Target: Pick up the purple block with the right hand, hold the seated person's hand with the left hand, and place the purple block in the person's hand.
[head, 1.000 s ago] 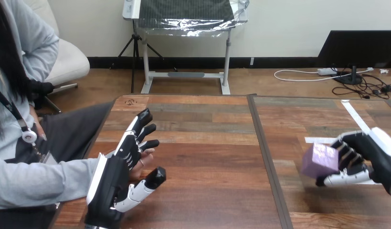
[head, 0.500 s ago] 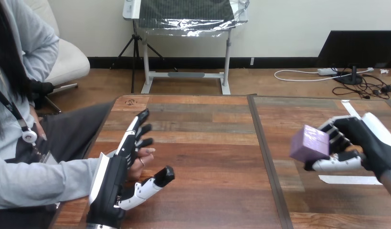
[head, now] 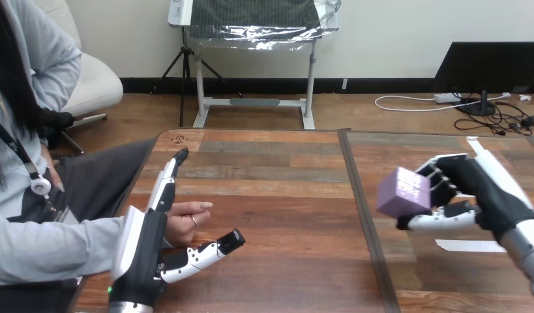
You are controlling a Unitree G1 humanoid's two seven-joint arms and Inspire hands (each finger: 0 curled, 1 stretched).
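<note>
In the head view, the left hand (head: pixel 144 246) stands on edge over the near left part of the table (head: pixel 277 195), its white-shelled back turned to the view's left. Its fingers (head: pixel 165 186) are straight and together, pointing away across the table, and its thumb (head: pixel 215 248) sticks out to the right, low over the wood. The hand is spread, not closed on anything. The person's hand (head: pixel 186 218) comes in from the view's left on a grey sleeve (head: pixel 49 251) and lies in the gap between those fingers and the thumb, close against the palm. Whether it touches the palm I cannot tell. Nothing curls round it.

The right hand (head: pixel 479 188) is over the right half of the table, well apart from the left hand, palm turned to the left. It is clamped on the block (head: pixel 404 192): its fingers (head: pixel 440 179) curl against the block's far right side and the thumb (head: pixel 433 220) lies under it. The block is purple, tilted, and raised off the wood, just right of the seam (head: pixel 363 215) that splits the tabletop. A strip of white tape (head: pixel 466 246) lies flat on the table below the right hand.
</note>
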